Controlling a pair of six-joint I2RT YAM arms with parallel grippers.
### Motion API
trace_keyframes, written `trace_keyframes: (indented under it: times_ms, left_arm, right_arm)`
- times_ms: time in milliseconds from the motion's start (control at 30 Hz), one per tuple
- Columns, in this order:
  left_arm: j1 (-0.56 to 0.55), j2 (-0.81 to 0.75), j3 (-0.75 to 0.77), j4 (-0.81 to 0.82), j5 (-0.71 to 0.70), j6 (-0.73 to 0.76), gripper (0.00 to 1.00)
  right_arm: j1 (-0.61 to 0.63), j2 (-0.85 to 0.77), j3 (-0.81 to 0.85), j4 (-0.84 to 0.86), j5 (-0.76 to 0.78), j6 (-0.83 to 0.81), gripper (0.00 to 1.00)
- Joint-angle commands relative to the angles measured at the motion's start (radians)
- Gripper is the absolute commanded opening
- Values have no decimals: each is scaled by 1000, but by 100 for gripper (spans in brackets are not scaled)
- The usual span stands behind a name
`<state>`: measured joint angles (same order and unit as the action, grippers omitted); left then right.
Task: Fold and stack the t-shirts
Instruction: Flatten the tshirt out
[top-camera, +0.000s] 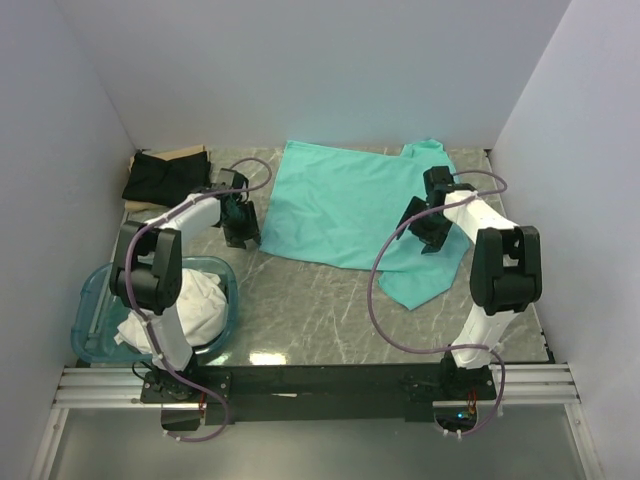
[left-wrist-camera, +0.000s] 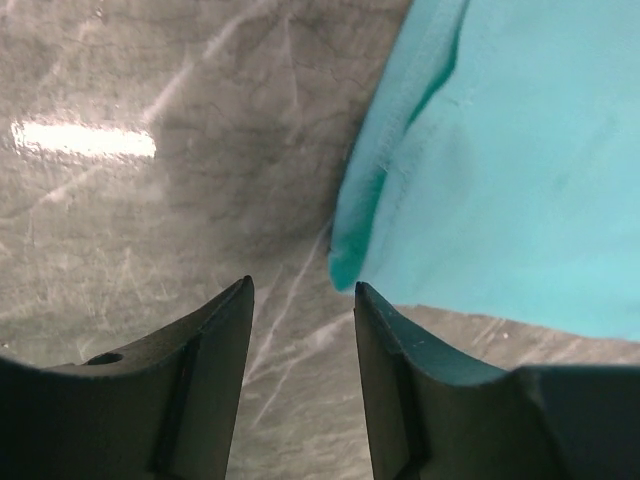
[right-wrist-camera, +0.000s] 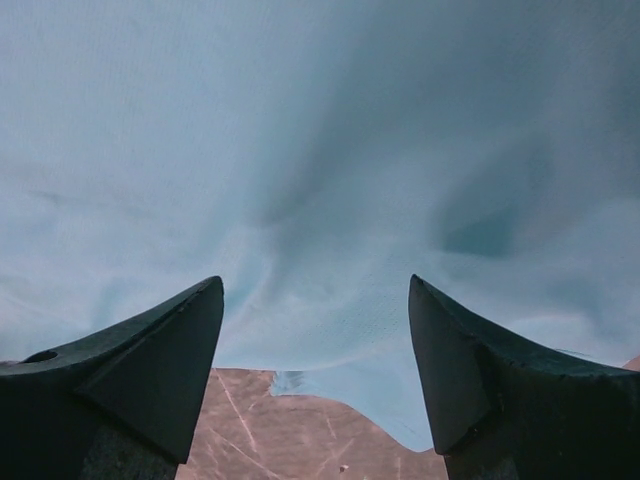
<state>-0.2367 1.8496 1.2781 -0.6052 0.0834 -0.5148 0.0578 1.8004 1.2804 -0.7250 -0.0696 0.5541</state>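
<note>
Our left hand (left-wrist-camera: 303, 284) stands half-parted with only bare counter (left-wrist-camera: 150, 200) between its fingers. The near-left corner of the mint-teal t-shirt (left-wrist-camera: 500, 180) lies just beyond its right finger. Our right hand (right-wrist-camera: 315, 285) gapes wide and empty over the shirt's right side. The shirt lies spread across the far middle of the counter, one part trailing toward the near right. To fold well, we judge the left hand should shift over until the hem sits between its fingers, pinch the corner, then lift together with the right hand. The black t-shirt (top-camera: 165, 175) lies far left, and white ones (top-camera: 195, 300) fill the blue tub (top-camera: 88, 300) near left.
</note>
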Motion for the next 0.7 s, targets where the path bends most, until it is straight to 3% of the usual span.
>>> trace_keyframes:
  times_ms: [0,333,500,667]
  left_arm:
    - [-3,-75,-14,41,50,16,51]
    - [-10,-29,-3,16,125,52,50]
    - [-16,0,10,-1,134,52,41]
    - [-23,36,26,-21,131,53,40]
  right_arm:
    - [22,-70,-19,41,24,29,81]
    - [45,-79,-36,42,22,50,81]
    - [53,-90,-42,41,24,52,81]
    - [56,-99,-53,41,24,52,81]
